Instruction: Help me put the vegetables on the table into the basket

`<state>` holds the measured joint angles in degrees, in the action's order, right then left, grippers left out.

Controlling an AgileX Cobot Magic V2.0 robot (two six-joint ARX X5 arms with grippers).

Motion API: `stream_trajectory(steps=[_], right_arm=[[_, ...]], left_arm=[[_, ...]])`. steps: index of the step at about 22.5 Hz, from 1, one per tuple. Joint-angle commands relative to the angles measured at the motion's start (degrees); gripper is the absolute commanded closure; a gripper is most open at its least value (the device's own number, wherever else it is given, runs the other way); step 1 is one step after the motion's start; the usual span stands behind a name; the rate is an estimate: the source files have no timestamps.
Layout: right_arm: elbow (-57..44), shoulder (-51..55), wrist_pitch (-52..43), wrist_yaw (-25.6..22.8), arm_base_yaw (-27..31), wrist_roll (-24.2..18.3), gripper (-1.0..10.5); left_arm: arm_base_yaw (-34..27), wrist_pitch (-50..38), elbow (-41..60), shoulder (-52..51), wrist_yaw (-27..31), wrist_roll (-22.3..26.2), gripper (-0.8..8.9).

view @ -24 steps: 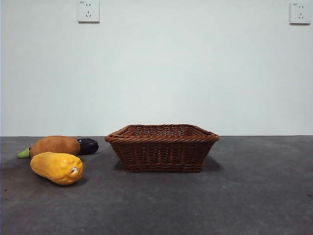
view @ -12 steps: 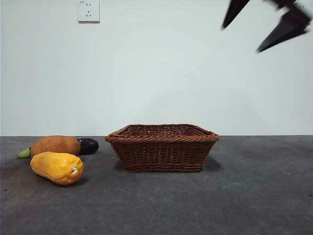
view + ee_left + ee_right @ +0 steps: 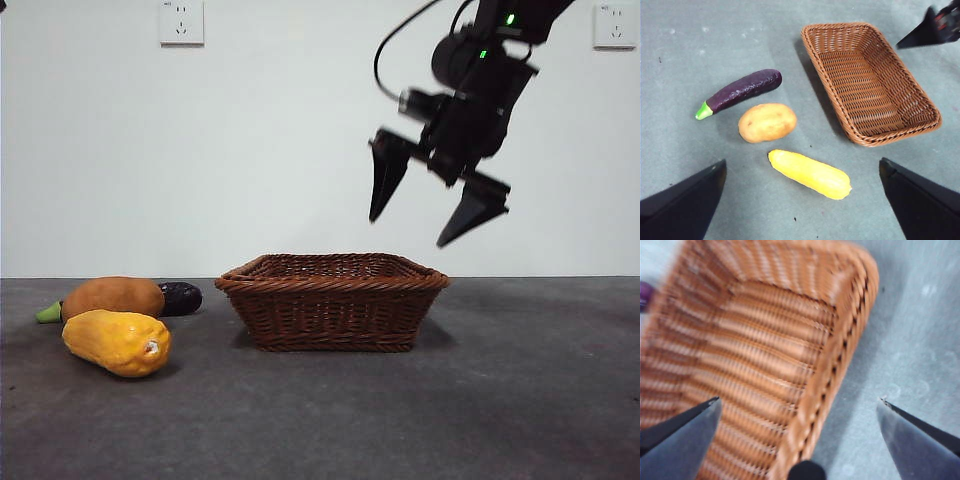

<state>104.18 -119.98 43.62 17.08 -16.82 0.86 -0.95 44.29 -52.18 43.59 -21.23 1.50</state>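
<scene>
The brown wicker basket (image 3: 332, 300) stands empty mid-table; it also shows in the left wrist view (image 3: 867, 80) and the right wrist view (image 3: 760, 355). Left of it lie the bumpy yellow vegetable (image 3: 117, 342) (image 3: 810, 173), the potato-like oval (image 3: 112, 297) (image 3: 767, 122) and the purple eggplant (image 3: 179, 298) (image 3: 742, 90). My right gripper (image 3: 425, 205) hangs open and empty above the basket's right rim. My left gripper (image 3: 800, 200) is open and empty, high above the vegetables.
The dark grey table (image 3: 520, 400) spreads wide around the basket. A white wall with two sockets (image 3: 181, 22) stands behind it.
My right arm has swung down from the top right corner to just above the basket's right side. The vegetables and basket have not moved.
</scene>
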Motion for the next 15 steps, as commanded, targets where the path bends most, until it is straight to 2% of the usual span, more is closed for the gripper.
stream_trajectory(steps=[1, 4, 5, 7, 9, 11, 14, 15], right_arm=[[0.24, -3.17, -0.26, -0.74, -0.48, 0.59, 4.1], [0.22, -5.66, -0.33, -1.27, -0.83, 0.59, 4.2], [0.22, -6.03, -0.33, -1.57, -0.85, 0.59, 4.6], [0.22, -6.75, -0.55, -1.79, -1.18, 0.59, 6.1], [0.22, -7.45, -0.5, -1.73, -1.29, 0.96, 6.2], [0.22, -8.39, -0.48, -1.53, -1.29, 2.12, 7.7], [0.2, -8.9, -0.46, -1.51, -1.29, 2.12, 8.1], [0.2, -8.87, -0.79, -1.49, -1.29, 2.12, 9.0]], left_arm=[[0.13, -0.2, -0.11, 0.57, -0.15, -0.02, 2.07], [0.13, -0.17, -0.11, 1.14, -0.15, -0.02, 2.08], [0.13, -0.2, -0.11, 1.29, -0.15, -0.02, 2.08], [0.13, -0.2, -0.11, 1.57, -0.15, -0.02, 2.08], [0.13, -0.17, -0.11, 1.84, -0.15, -0.04, 2.08], [0.13, -0.15, -0.11, 2.23, -0.13, -0.94, 2.08], [0.13, -0.15, -0.11, 2.95, 0.17, -1.27, 2.08], [0.13, -0.13, -0.11, 3.28, 0.26, -1.29, 2.08]])
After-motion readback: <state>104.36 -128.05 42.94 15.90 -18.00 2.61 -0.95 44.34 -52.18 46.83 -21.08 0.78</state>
